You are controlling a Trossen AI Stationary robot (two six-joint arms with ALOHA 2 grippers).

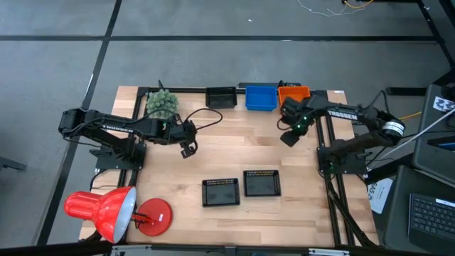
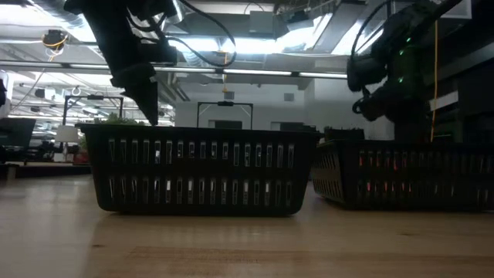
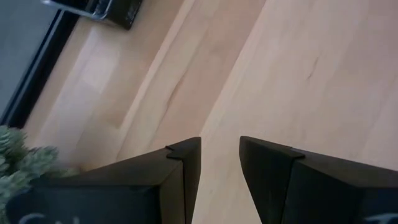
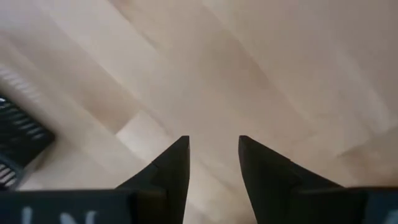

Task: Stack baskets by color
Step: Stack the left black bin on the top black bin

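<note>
Two black baskets [image 1: 220, 192] [image 1: 261, 183] stand side by side on their bottoms on the wooden table, toward its near edge; the low view shows them close up [image 2: 199, 170] [image 2: 401, 174]. Along the far edge a black basket [image 1: 221, 97], a blue basket [image 1: 261, 97] and an orange basket [image 1: 293, 92] stand in a row. My left gripper [image 1: 188, 149] [image 3: 220, 149] hovers open over bare wood left of centre. My right gripper [image 1: 289, 136] [image 4: 213, 146] hovers open over bare wood, just on the near side of the orange basket. Neither has anything between its fingers.
A fuzzy green plant ball [image 1: 162, 104] sits at the far left, beside the left arm. A red desk lamp [image 1: 114, 211] stands at the near left corner. Bare wood lies between the far row of baskets and the two near black ones.
</note>
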